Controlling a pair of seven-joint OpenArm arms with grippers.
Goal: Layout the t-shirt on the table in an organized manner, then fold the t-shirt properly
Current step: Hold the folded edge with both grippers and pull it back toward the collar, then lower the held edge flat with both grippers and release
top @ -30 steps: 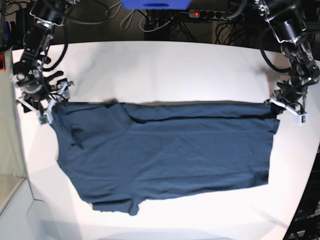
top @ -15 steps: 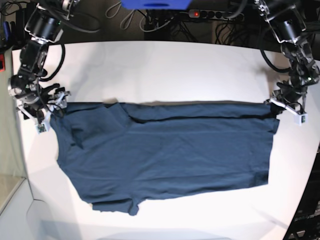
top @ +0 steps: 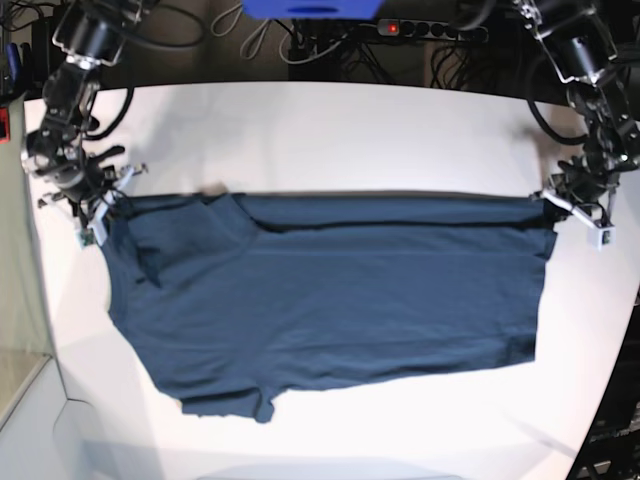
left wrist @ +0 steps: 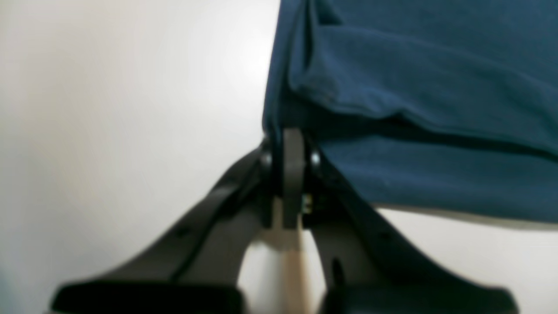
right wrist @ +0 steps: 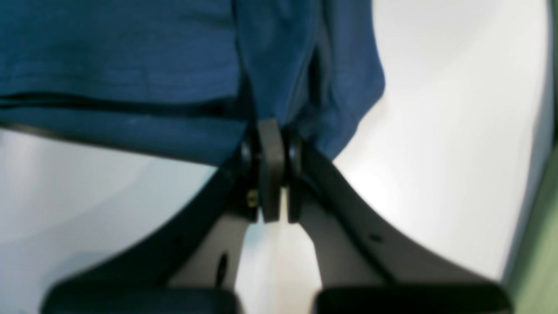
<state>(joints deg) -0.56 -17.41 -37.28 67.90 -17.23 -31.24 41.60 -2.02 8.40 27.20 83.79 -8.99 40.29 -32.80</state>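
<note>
The dark navy t-shirt [top: 340, 290] lies spread across the white table [top: 330, 140], its far edge pulled into a straight line between the two arms. My right gripper [top: 105, 205] is shut on the shirt's far left corner; in the right wrist view the cloth [right wrist: 174, 65] bunches into the closed gripper [right wrist: 272, 131]. My left gripper [top: 565, 205] is shut on the far right corner; the left wrist view shows the hem [left wrist: 414, 87] pinched in the gripper [left wrist: 290, 139]. One sleeve [top: 225, 400] sticks out at the near left.
Black cables and a power strip [top: 430, 30] lie behind the table's far edge. A blue object [top: 310, 8] hangs at the top centre. The table edge curves away at the left [top: 45, 330] and right [top: 615, 360].
My right gripper has shut on the shirt's left corner. The shirt's far edge is now taut and straighter. The left gripper has shifted slightly farther back.
</note>
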